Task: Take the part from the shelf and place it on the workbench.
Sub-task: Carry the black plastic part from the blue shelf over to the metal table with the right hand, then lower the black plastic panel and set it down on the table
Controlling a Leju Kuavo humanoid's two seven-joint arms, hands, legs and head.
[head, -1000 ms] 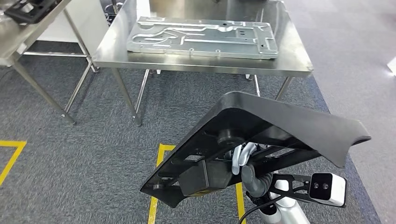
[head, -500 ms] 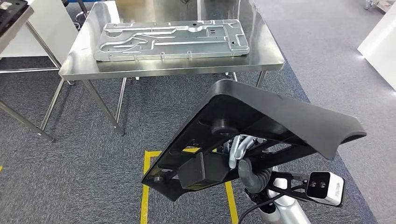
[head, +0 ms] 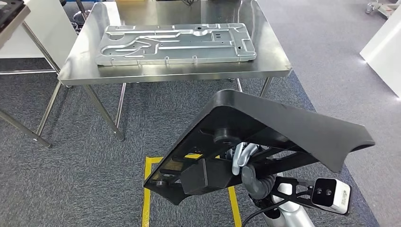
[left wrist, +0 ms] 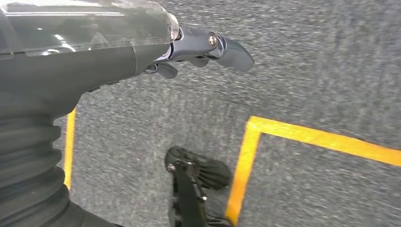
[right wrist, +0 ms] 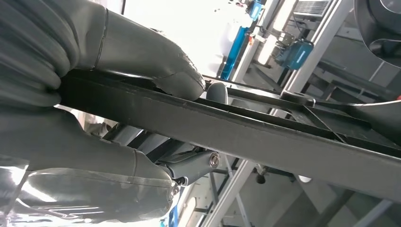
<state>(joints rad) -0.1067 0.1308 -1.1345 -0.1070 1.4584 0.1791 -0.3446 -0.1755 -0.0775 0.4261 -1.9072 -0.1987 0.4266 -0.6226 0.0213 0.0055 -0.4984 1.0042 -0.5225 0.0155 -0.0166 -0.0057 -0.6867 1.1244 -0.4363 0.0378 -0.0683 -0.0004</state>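
1 black part, long axis tilted, near end low.

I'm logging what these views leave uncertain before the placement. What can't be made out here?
- Right hand, head view: mostly hidden under the large black moulded plastic part it holds.
- Black part, right wrist view: cut off by the frame edges, overall shape unreadable.
- Far edge of the stainless steel workbench, head view: cut off by the frame.
- Left hand, left wrist view: fingers extended over blurred carpet, holding nothing.
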